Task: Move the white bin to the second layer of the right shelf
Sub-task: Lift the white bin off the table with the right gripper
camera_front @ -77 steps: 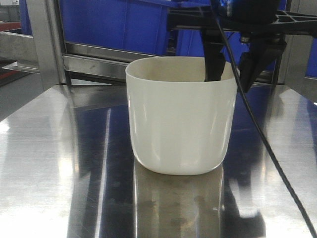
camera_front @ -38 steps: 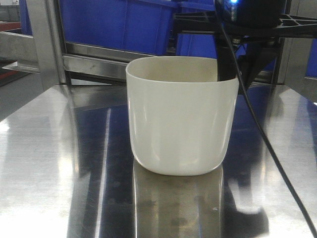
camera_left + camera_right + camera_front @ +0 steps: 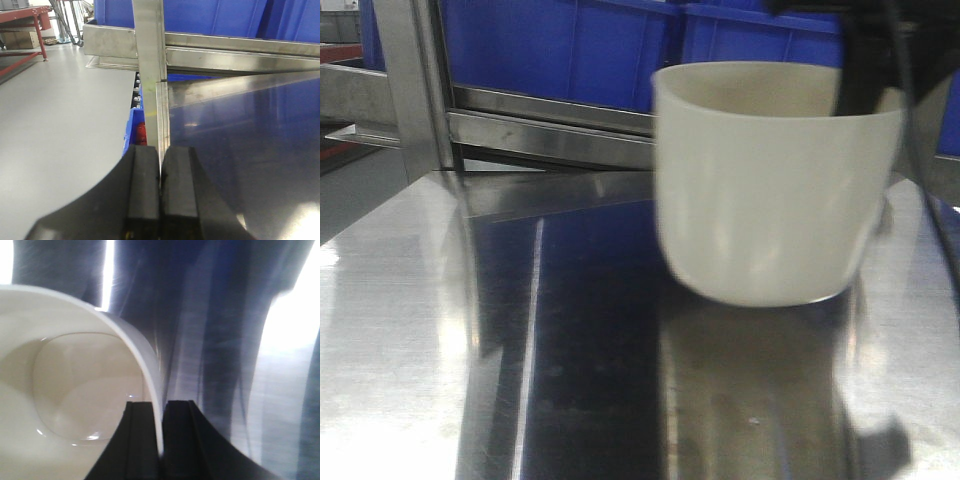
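Two black fingers of the right gripper [image 3: 161, 412] pinch the white bin [image 3: 70, 375] by its wall — one inside, one outside; the left gripper [image 3: 160, 157] is clenched, pads together.

You face a mirror-like steel tabletop [image 3: 410, 340] with blue reflected across its middle. Behind it, blue crates [image 3: 560, 45] sit above horizontal steel rails [image 3: 550, 115], and a steel upright [image 3: 415, 90] stands at the table's far left corner. In the left wrist view you see grey floor [image 3: 55, 130] left of the table and a red-framed bench [image 3: 25, 17] far off
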